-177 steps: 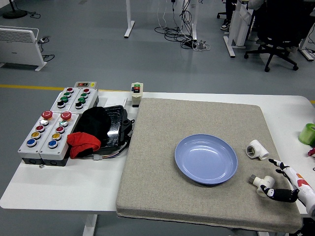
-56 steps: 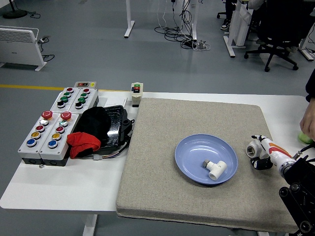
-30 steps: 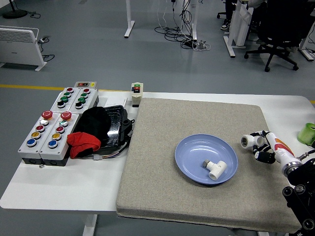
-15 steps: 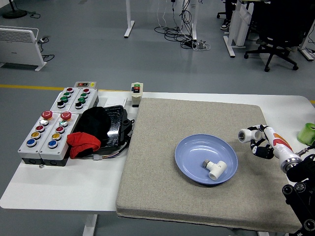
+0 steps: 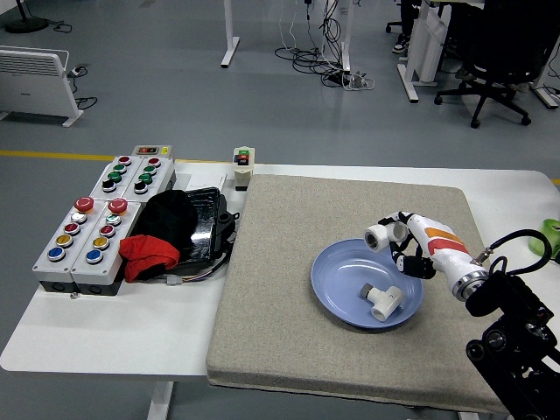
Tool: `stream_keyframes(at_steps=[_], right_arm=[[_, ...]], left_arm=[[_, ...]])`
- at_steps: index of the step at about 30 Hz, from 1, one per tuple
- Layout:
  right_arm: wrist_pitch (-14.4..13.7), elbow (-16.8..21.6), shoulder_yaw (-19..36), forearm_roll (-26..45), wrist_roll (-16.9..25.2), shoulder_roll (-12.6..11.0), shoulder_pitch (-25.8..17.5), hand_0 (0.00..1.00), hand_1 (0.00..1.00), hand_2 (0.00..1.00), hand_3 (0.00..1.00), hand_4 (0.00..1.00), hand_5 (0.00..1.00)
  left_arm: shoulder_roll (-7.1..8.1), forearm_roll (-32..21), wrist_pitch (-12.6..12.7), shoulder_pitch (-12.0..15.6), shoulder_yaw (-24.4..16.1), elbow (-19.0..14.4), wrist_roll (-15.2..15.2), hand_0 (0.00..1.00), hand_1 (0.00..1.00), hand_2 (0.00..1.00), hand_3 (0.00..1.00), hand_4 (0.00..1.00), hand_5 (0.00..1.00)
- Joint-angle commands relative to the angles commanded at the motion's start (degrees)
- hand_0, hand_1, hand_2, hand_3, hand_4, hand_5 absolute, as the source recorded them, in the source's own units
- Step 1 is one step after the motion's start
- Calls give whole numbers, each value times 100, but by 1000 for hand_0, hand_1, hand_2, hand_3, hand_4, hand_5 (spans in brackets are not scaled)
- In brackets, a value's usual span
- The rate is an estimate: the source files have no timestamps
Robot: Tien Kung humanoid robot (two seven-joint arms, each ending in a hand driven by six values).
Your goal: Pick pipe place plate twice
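Note:
A blue plate (image 5: 341, 284) lies on the grey mat (image 5: 280, 324). One white pipe fitting (image 5: 384, 303) lies in the plate's right half. My right hand (image 5: 399, 246) is shut on a second white pipe fitting (image 5: 379, 236) and holds it above the plate's upper right rim. The right arm (image 5: 507, 337) comes in from the lower right. The left arm is out of view.
Four grey button boxes (image 5: 83, 229) stand at the left. A black tray with a black and red cloth (image 5: 166, 234) lies beside them. A small switch box (image 5: 243, 166) stands at the mat's far left corner. A green roll (image 5: 550, 234) sits at the right edge.
My right hand has carried the second pipe fitting left, from beside the plate to above its upper right rim. The first fitting has stayed in the plate.

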Motion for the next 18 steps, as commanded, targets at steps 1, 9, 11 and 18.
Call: stream_keyframes(at_steps=[1, 9, 11, 18], right_arm=[[43, -15, -77, 33, 8, 19, 29, 391, 459, 511, 626, 406, 78], [298, -293, -384, -184, -61, 212, 228, 812, 729, 790, 798, 640, 253], [268, -409, -359, -269, -34, 269, 258, 981, 908, 998, 998, 722, 276], [166, -493, -229, -205, -18, 279, 224, 998, 924, 998, 998, 761, 278]], left_arm=[[1, 1, 1, 0, -5, 0, -1, 694, 673, 686, 616, 259, 998], [4, -16, 3, -27, 4, -5, -7, 693, 671, 685, 615, 257, 998], [4, -17, 2, -31, 2, -7, -8, 692, 672, 684, 616, 258, 998], [3, -15, 2, -34, -8, -10, -3, 693, 672, 684, 615, 261, 998]])
